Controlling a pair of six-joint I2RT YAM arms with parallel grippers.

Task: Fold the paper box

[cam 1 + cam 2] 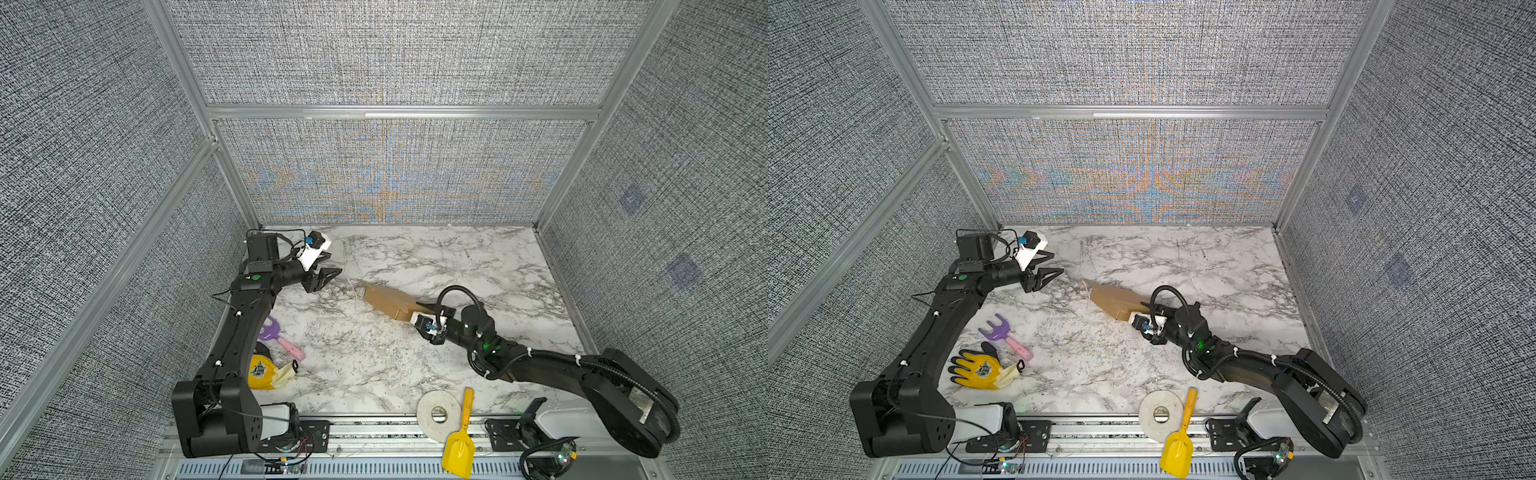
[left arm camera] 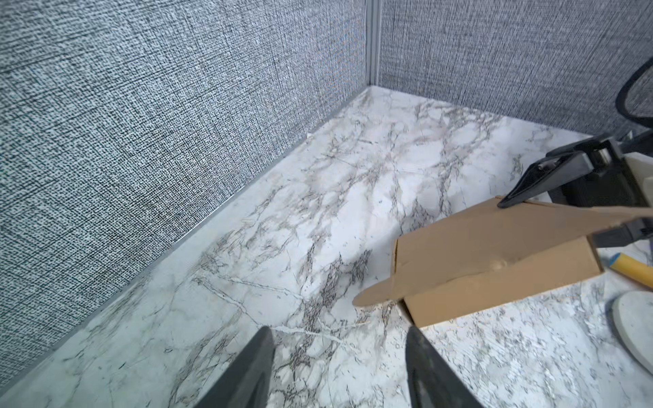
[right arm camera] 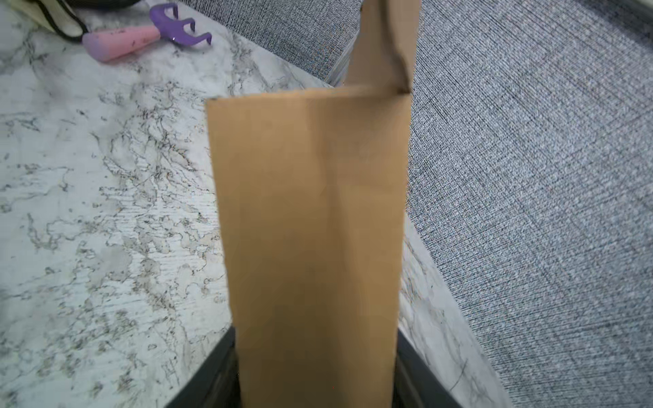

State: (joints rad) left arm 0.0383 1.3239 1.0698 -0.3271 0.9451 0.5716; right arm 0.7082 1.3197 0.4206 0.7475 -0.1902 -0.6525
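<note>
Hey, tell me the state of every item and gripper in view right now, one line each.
paper box: folded shallow, a tab sticking out, one end being gripped.
right gripper: closing on the paper box.
left gripper: open, empty, clear of the box.
tape roll: lying flat, untouched.
yellow shovel: lying beside the tape roll.
purple rake: lying flat, untouched.
yellow glove: lying flat, untouched.

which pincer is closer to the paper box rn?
Right. The right pincer is at the paper box, its jaws on either side of one end. The left pincer stands apart from the box, open and empty, over the table toward the back-left corner.
</note>
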